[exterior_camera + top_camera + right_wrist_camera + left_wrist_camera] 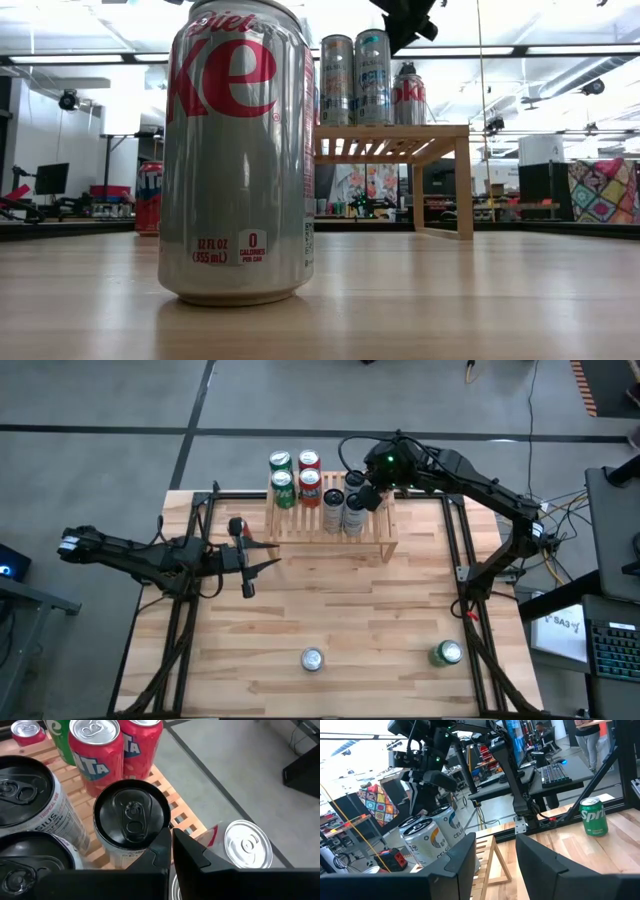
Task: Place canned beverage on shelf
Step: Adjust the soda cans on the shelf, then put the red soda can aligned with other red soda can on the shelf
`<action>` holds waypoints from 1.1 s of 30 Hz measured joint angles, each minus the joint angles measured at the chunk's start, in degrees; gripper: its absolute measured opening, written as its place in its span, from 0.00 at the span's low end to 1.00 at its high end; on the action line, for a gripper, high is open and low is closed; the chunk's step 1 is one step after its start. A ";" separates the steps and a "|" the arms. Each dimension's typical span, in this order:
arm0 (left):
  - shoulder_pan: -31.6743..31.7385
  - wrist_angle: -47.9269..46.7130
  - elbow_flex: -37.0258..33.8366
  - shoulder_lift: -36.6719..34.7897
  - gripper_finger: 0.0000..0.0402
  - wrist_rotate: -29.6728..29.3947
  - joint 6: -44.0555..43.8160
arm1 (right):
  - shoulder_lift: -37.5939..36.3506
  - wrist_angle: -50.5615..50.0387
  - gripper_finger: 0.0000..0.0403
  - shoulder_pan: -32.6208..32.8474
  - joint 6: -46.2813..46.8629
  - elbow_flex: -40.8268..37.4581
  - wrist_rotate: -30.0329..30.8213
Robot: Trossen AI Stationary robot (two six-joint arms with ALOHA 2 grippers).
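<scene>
Diet Coke can [238,150] sits closest on your surface [330,610], green can [447,653] nearby. Your right claw [368,493] is closed, empty, over the shelf [332,530] beside a black-topped can [131,822]. Your left claw [246,556] hovers partly open, holding nothing, just left of the shelf.

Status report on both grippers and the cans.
Right gripper shut, above shelf cans. Left gripper empty, waiting left of shelf. Diet Coke can and Sprite can unshelved.

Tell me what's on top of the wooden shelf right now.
On the shelf: two green cans, two red cans and several silver cans. The right gripper hovers over them, hiding the rest.
</scene>
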 joint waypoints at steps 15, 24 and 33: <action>-0.02 -2.04 -0.02 0.02 0.31 0.02 -5.34 | -2.44 2.81 0.02 4.65 1.98 0.46 7.05; -0.12 -7.70 -0.02 0.02 0.31 5.49 -14.18 | -3.85 4.67 0.02 16.75 3.38 0.14 7.50; -1.76 -7.62 -0.02 0.43 0.31 11.89 -21.66 | -3.82 4.73 0.02 30.29 8.01 -2.57 7.48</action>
